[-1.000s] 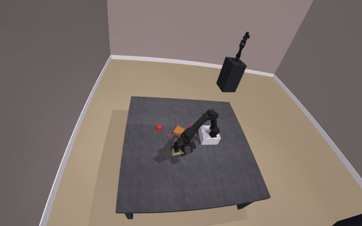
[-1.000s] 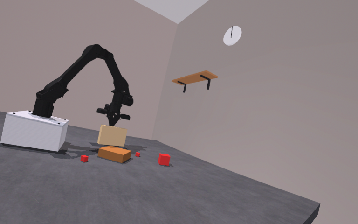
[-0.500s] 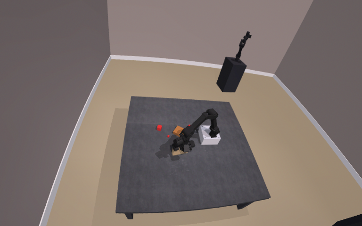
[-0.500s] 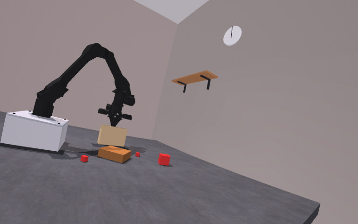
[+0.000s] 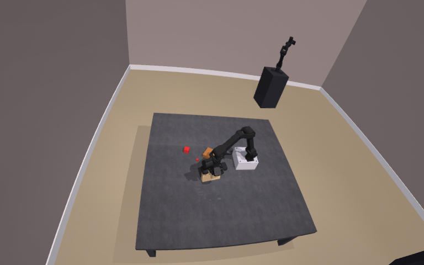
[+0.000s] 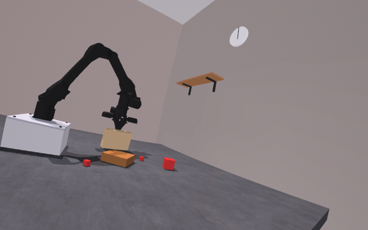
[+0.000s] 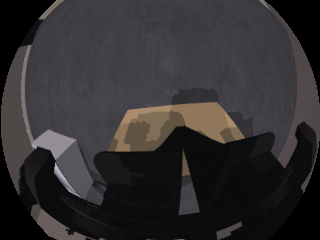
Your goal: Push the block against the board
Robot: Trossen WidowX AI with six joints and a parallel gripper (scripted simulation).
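Note:
A tan block [image 5: 210, 178] [image 6: 116, 139] [image 7: 200, 114] stands on the table, partly under the hand in the top view. A lower orange block [image 5: 206, 153] [image 6: 115, 158] lies apart from it, nearer to the exterior view and turned at an angle. Which of these is the board and which the square block is not clear from the frames. My gripper [image 6: 118, 128] [image 7: 183, 130] is shut and empty. Its fingertips are at the tan block's top; whether they touch it I cannot tell. In the top view the hand hides the tips.
A red cube [image 5: 186, 149] [image 6: 168, 163] lies beyond the orange block from the base. A tiny red cube [image 5: 197, 159] [image 6: 141, 158] lies near that block, and another tiny red cube [image 6: 86, 162] lies on its base side. The white base box [image 5: 246, 165] [image 6: 32, 136] [image 7: 60, 145] carries the arm.

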